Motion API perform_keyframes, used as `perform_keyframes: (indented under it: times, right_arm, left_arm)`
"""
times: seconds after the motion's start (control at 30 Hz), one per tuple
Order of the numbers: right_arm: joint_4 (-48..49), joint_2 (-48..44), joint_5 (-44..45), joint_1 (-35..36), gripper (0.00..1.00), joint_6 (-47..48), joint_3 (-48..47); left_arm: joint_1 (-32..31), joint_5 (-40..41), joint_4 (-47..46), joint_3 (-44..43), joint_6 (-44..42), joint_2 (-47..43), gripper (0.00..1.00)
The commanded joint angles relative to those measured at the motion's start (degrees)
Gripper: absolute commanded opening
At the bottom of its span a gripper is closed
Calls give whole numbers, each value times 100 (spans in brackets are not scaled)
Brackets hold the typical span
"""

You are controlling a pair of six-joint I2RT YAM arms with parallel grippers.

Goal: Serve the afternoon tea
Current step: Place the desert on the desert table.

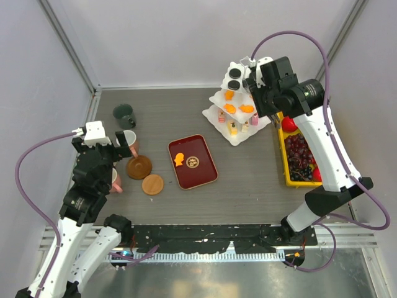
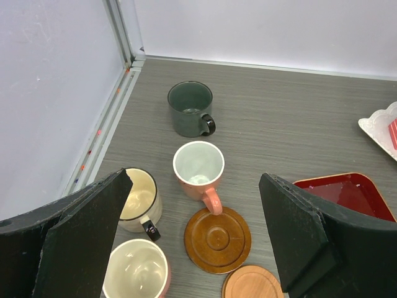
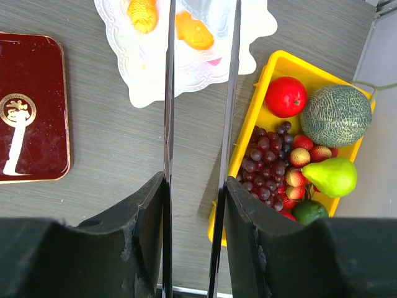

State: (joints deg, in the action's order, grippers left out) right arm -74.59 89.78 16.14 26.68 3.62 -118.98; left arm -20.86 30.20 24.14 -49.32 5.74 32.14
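Observation:
The white three-tier stand stands at the back right with orange sweets and black round sweets on it. My right gripper hovers above it, shut on the metal tongs. Their two blades reach over the stand and an orange sweet; their tips are out of view. My left gripper is open and empty above a pink mug. Near it are a dark green mug, a cream mug, another pink mug and two brown coasters.
A dark red tray lies mid-table with an orange sweet on it. A yellow tray of fruit lies along the right edge beside the stand. Walls enclose the left, back and right.

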Motion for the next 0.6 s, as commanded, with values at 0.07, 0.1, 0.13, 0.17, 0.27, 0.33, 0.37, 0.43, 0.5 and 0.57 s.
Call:
perform_keyframes:
  times: [0.07,0.1,0.13,0.17,0.27,0.33,0.37,0.43,0.5,0.57]
  right_arm:
    - [524,48,-32,-145,43,122,102]
    - [585,49,-32,-163,43,122,112]
    - [594,83,-23,-189,43,113,138]
    - [603,101,3,-207,43,95,138]
    - [594,154,3,-224,44,95,191]
    - [620,172,38,-233,45,78,235]
    - [621,172,56,-242,45,95,278]
    - [656,189,30,-259,46,95,305]
    - [682,215,3,-277,48,95,331]
    - [691,207,3,-268,51,69,331]
  left_arm:
    - [12,39,-313,19,15,12,97]
    - [12,39,-314,19,15,12,98]
    - [12,39,-314,19,15,12,97]
    - [12,39,-314,28,15,3,97]
    - [12,30,-305,19,6,3,97]
    - [12,39,-314,19,6,-6,97]
    - [12,39,-314,19,6,-6,97]
    - [12,30,-314,19,6,3,97]
    - [12,39,-314,19,6,3,97]
    - [12,39,-322,28,-2,3,97]
